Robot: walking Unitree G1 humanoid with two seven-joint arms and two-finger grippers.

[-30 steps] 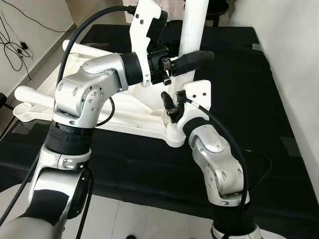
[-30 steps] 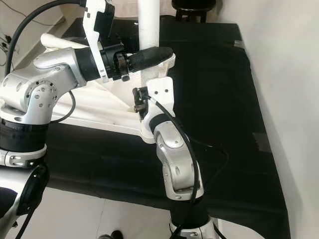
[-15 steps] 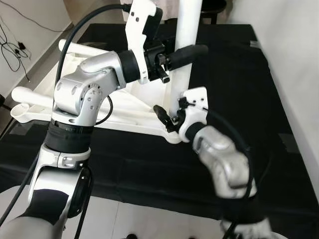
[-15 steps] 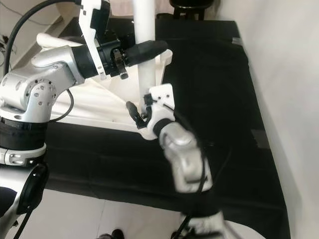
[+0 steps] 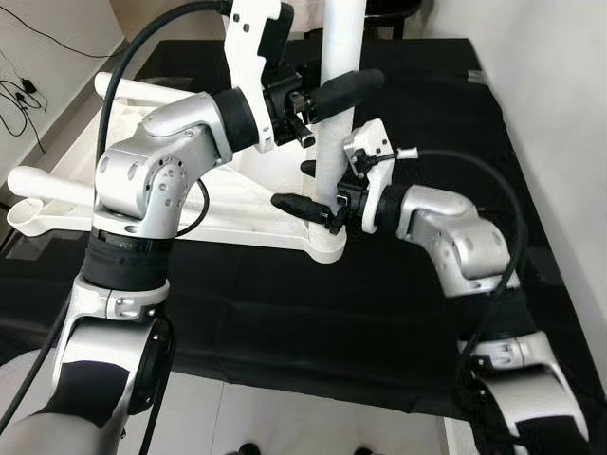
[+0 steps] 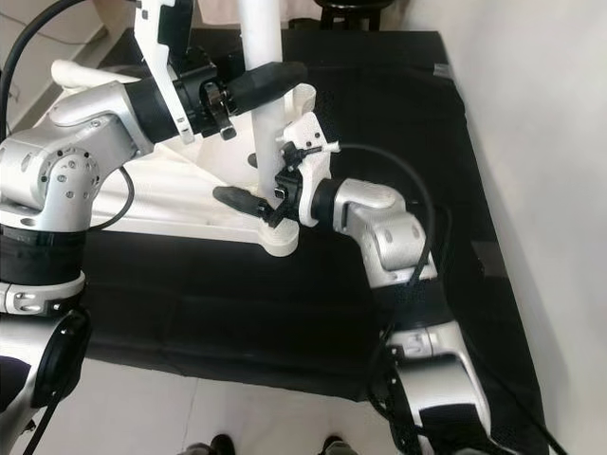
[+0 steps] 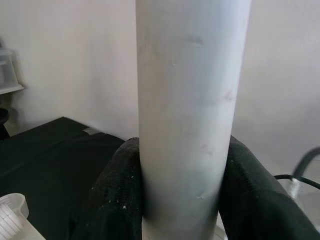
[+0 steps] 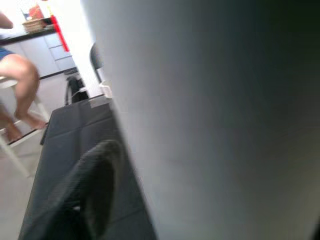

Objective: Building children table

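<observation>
The white table leg (image 5: pixel 340 95) is standing upright at the near right corner of the upside-down white tabletop (image 5: pixel 237 204), which is lying on a black cloth (image 5: pixel 427 313) spread over a table; the leg is looking like a smooth, rigid plastic tube, probably hollow and light, so it is likely to slip or twist inside a loose grip rather than bend or break; taking it around the middle of the shaft, as is being done, seems sound, with a second hold low down near the corner socket (image 5: pixel 327 248) where the seating force is needed. The left gripper (image 5: pixel 332 92) is coming in from the robot's left and is clamping the leg well up its length, one black finger (image 7: pixel 112 195) pressing on each side of the tube in the left wrist view. The right gripper (image 5: pixel 305 187) is reaching in from the right at the foot of the leg, just above the tabletop corner; one long finger (image 5: pixel 302 204) is lying in front of the tube and the other seems to pass behind it, so the fingers are straddling the leg, but whether they are actually squeezing it I cannot tell, since the right wrist view is showing little beyond blurred white tube (image 8: pixel 210 120) and one dark finger (image 8: pixel 95 185); other legs (image 5: pixel 52 185) are lying flat on the left side of the tabletop.
</observation>
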